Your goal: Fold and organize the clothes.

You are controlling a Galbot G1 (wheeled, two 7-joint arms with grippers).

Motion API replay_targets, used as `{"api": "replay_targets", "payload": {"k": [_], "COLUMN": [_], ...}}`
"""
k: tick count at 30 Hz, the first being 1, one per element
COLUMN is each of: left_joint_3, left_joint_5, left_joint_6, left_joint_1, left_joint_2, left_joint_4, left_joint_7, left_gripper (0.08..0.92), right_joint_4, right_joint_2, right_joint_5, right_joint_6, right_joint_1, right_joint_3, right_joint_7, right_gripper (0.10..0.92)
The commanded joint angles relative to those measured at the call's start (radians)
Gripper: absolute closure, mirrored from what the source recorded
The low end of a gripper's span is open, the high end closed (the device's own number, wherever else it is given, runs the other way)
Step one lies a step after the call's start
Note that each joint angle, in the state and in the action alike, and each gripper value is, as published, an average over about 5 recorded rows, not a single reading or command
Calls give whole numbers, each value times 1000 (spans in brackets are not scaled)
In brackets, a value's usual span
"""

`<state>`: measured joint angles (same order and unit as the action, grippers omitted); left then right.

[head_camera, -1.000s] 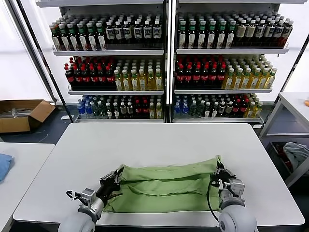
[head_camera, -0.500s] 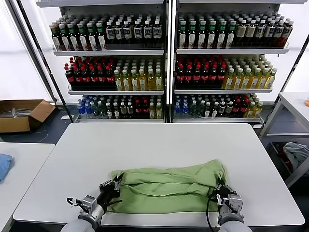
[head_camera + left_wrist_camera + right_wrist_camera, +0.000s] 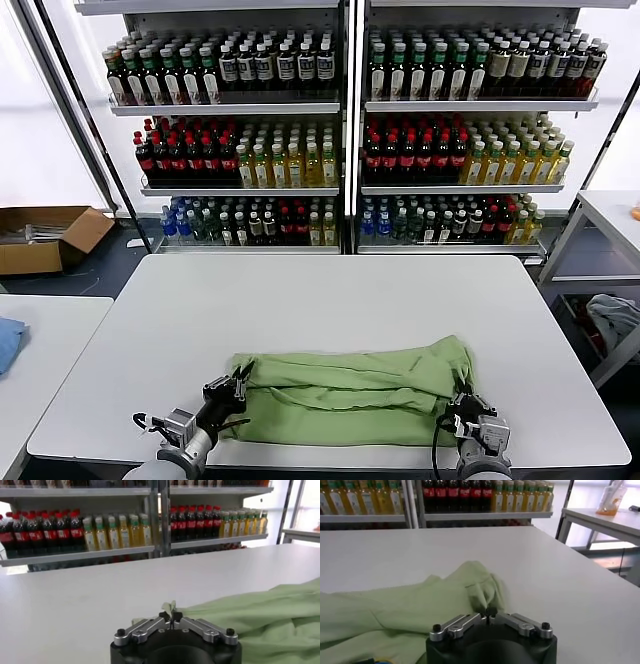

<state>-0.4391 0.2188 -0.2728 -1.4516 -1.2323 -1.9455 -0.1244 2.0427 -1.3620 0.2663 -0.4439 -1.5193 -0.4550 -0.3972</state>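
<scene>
The light green soft shirt (image 3: 345, 392) lies bunched lengthwise at the white desk's (image 3: 330, 300) near edge; our left hand (image 3: 226, 392) and right hand (image 3: 462, 410) each pinch an end.

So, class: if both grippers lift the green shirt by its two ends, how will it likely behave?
The green shirt would probably sag in the middle: it lies in soft wrinkles on the table. It seems light, since the left gripper and right gripper each hold it by a thin pinch. It shouldn't roll.
</scene>
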Motion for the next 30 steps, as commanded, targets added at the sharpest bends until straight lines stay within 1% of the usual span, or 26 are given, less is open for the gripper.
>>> {"api": "replay_targets", "payload": {"k": [1, 3, 6, 9, 13, 18, 22, 26, 28, 30], "left_joint_3": [6, 10, 15, 13, 1, -10, -6, -1, 1, -1], "left_joint_5": [-59, -62, -54, -51, -53, -82, -85, -24, 6, 25], "left_joint_6": [3, 2, -10, -19, -27, -73, -114, -156, -169, -173], "left_joint_1": [-11, -6, 5, 8, -1, -35, -55, -61, -64, -63], "left_joint_2": [-8, -12, -17, -18, -23, -61, -99, -125, -133, -138], "left_joint_4": [1, -13, -45, -77, -116, -156, -146, -129, -118, -102], "left_joint_7": [5, 11, 19, 24, 39, 81, 135, 202, 224, 235], "left_gripper": [909, 899, 839, 753, 632, 493, 372, 259, 211, 188], "right_joint_4": [-6, -12, -12, 17, 113, 219, 267, 280, 271, 261], "right_joint_2": [-6, -5, -2, 3, 20, 31, 29, 28, 28, 27], "right_joint_5": [-50, -65, -77, -72, -28, 19, 47, 50, 48, 45], "right_joint_6": [14, 21, 41, 58, 96, 134, 151, 151, 150, 149], "right_joint_1": [-16, -17, -14, -9, -14, -14, -11, -2, 5, 8], "right_joint_3": [10, 14, 17, 7, -22, -59, -52, -31, -23, -17], "right_joint_7": [-2, 1, 7, 16, 37, 43, 37, 26, 20, 16], "right_gripper": [916, 908, 856, 773, 651, 513, 391, 279, 235, 214]}}
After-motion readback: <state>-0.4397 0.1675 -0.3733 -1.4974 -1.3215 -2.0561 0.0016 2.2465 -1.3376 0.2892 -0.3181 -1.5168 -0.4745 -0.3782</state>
